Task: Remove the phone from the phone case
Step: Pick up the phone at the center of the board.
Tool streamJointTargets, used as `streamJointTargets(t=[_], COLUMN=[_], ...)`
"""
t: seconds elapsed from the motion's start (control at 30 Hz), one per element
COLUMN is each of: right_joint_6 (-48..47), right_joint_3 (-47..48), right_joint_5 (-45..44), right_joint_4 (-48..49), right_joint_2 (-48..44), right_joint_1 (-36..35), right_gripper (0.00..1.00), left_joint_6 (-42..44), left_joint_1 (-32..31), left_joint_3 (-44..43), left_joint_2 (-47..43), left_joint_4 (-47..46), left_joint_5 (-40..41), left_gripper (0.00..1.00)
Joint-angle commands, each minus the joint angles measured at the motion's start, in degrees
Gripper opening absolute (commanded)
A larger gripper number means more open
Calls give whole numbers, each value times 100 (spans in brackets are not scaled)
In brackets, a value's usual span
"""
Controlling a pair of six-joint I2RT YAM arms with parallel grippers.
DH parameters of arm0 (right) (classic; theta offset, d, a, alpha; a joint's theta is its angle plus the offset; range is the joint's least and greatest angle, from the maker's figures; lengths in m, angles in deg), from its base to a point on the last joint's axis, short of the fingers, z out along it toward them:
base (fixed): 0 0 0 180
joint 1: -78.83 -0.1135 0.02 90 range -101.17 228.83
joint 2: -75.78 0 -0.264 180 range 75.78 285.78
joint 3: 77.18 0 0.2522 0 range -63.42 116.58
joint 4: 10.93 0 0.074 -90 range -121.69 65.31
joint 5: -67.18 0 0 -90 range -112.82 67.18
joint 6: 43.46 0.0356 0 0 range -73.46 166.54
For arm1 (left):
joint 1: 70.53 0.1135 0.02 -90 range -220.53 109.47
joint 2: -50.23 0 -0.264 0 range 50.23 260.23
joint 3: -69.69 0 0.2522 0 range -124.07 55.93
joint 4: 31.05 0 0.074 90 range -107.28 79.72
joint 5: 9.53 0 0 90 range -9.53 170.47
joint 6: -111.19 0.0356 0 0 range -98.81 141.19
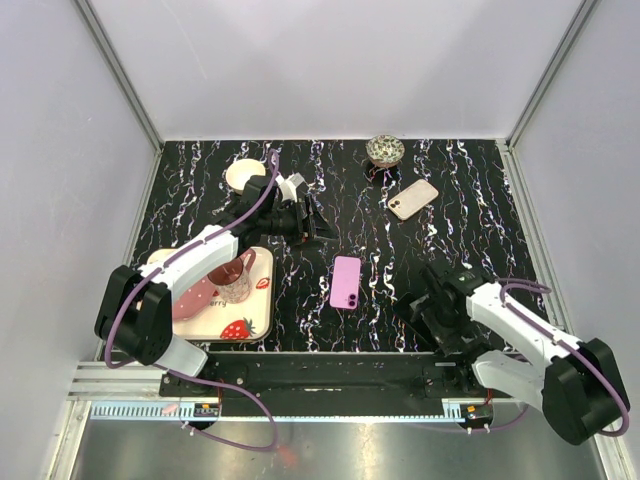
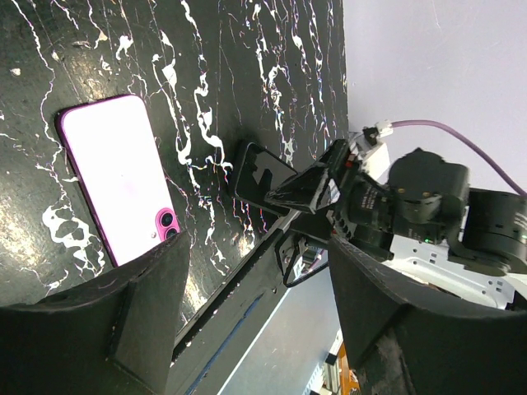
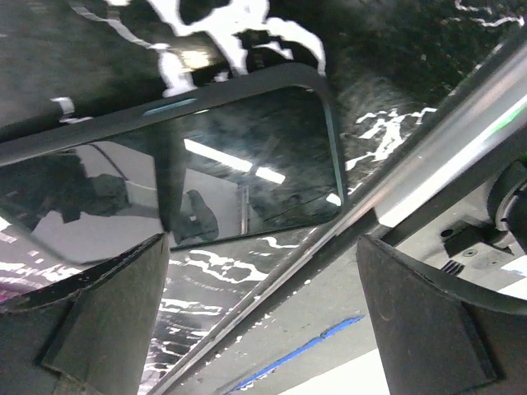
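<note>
Black phone (image 2: 260,174) lies flat, glossy screen up, at the table's (image 1: 470,215) near edge. Pink case (image 1: 346,282) lies flat mid-table, back up, well apart.

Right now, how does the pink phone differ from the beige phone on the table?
The pink phone lies in the middle of the table, nearly square to its edges; the beige phone lies farther back, beside the bowl, turned diagonally. Colour differs: pink against pale beige. Both lie flat.

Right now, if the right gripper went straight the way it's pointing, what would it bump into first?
Most likely the dark glossy phone lying flat just ahead of the open right gripper, though depth is hard to judge.
</note>
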Motion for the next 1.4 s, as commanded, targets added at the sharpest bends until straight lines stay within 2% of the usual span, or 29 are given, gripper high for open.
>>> streamJointTargets(t=[0.0,0.3,0.5,0.63,0.7,0.83,0.97,1.17,1.27,1.37], right_joint_6=[509,694,1028,1273,1090,651,343,-316,-256,157], right_joint_3=[-335,-432,-414,-511,-520,-546,-494,613,1139,1570], right_joint_5=[374,120,-758,-1233,-1356,-999,-575,-803,-987,-1286], right_joint_4=[171,303,575,1172,1479,2733,3783,3556,3038,2002], right_joint_2=[64,-165,-620,-824,-719,-307,631,1951,2303,2655], right_joint_1=[-29,-29,-29,-29,-29,-37,-37,-29,-29,-20], right_gripper=[100,100,100,100,100,100,99,100,100,100], left_joint_6=[73,65,64,64,64,56,21,12,64,91], left_joint_1=[-25,-33,-51,-60,-69,-77,-95,-113,-113,-113], left_joint_3=[-172,-155,-138,-138,-129,-129,-33,117,126,135], left_joint_2=[52,114,114,106,88,79,53,-79,-141,-167], left_joint_4=[-209,-244,-245,-253,-253,-253,-323,-359,-298,-280], left_joint_5=[-162,-162,-154,-162,-127,-127,-110,-118,-101,-101], left_gripper=[70,70,70,69,69,69,69,69,69,69])
